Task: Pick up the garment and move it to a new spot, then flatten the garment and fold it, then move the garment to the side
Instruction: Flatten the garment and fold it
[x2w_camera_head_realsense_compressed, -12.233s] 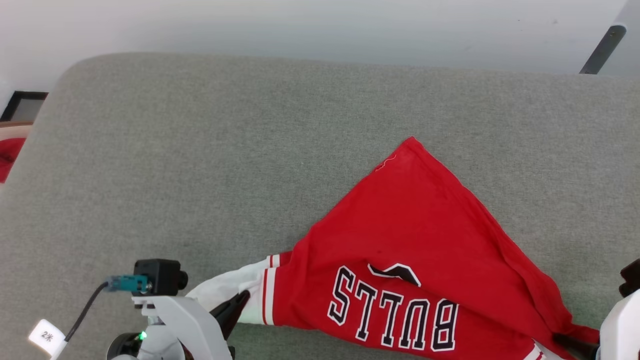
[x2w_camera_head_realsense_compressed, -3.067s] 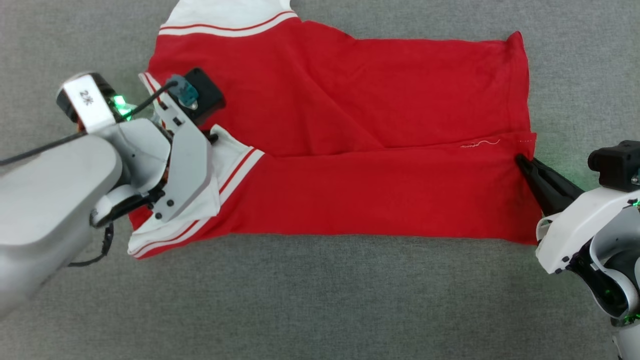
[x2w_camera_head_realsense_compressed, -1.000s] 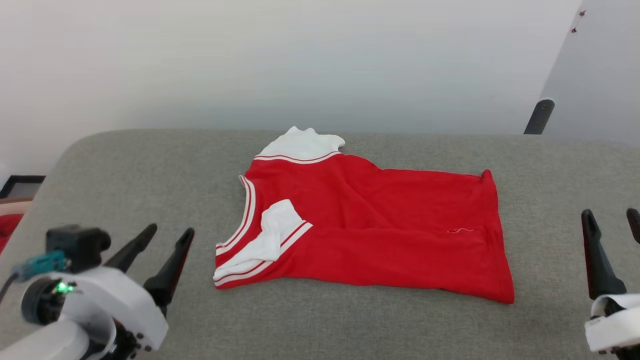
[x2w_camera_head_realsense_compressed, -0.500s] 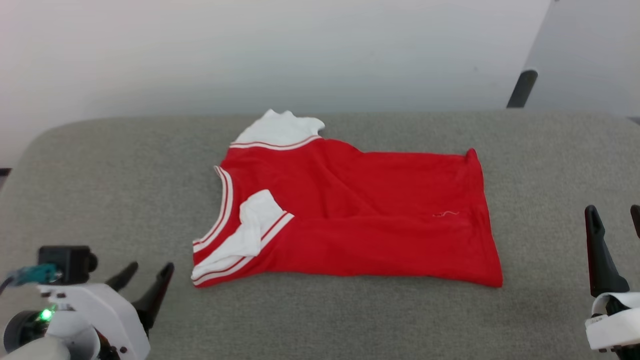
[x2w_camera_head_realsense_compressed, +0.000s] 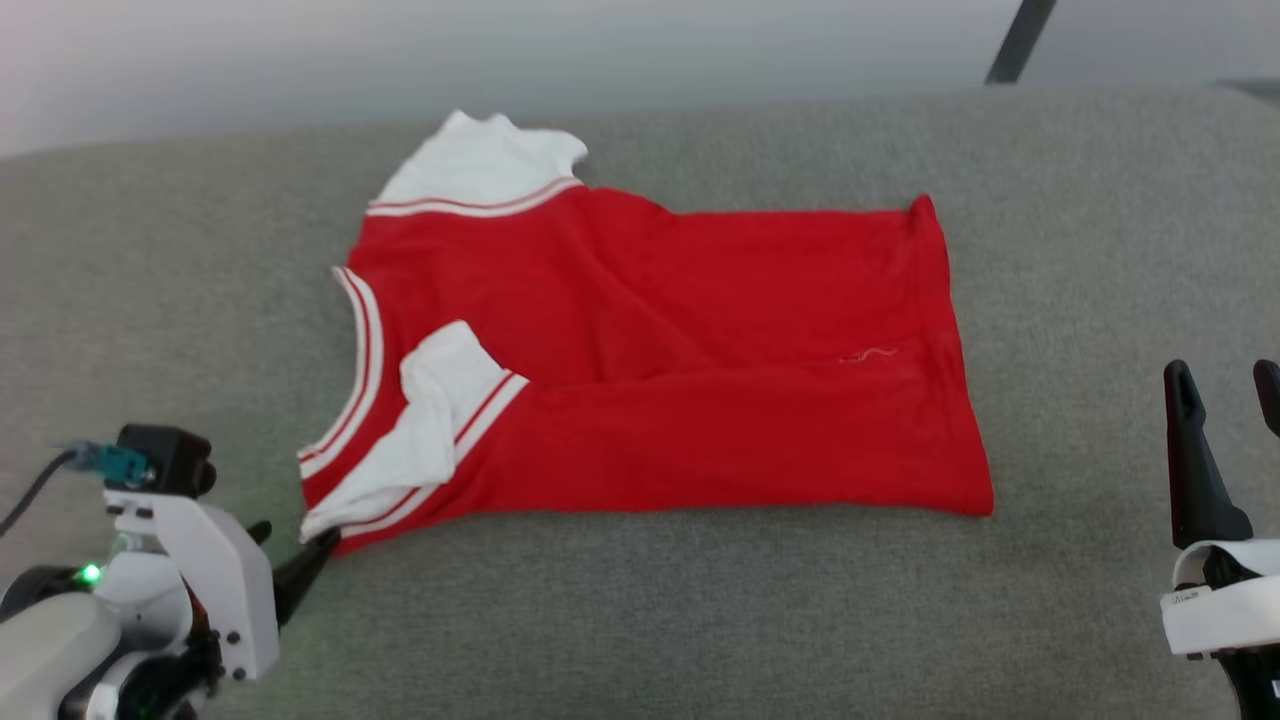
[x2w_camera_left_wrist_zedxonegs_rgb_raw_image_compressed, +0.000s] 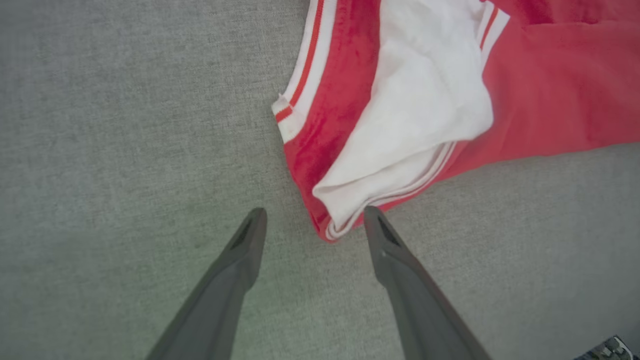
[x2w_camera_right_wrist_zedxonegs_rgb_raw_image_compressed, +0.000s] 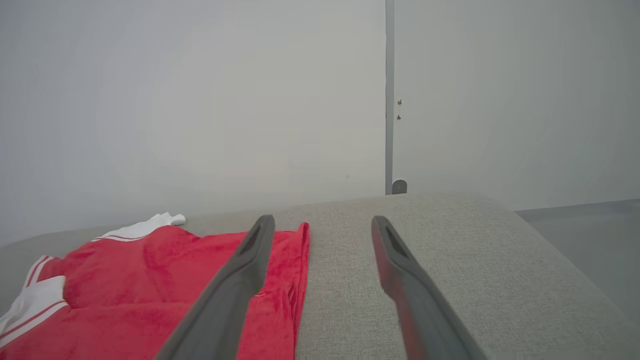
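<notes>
My left gripper (x2w_camera_left_wrist_zedxonegs_rgb_raw_image_compressed: 315, 215) and right gripper (x2w_camera_head_realsense_compressed: 1222, 368) are open; pinching just the white sleeve (x2w_camera_left_wrist_zedxonegs_rgb_raw_image_compressed: 425, 115) could mess up the garment (x2w_camera_head_realsense_compressed: 700, 330)

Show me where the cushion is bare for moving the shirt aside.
Bare cushion: the wide patch left of the garment, the band between its hem and the right tool, and the front strip. Crowded at its near-left corner, by the left tool.

Soft, even, diffuse light throughout; no glare. A faint shadow lies under the near hem of the garment (x2w_camera_head_realsense_compressed: 700, 400). Head view slightly soft; left wrist view blurs the cloth's weave.
</notes>
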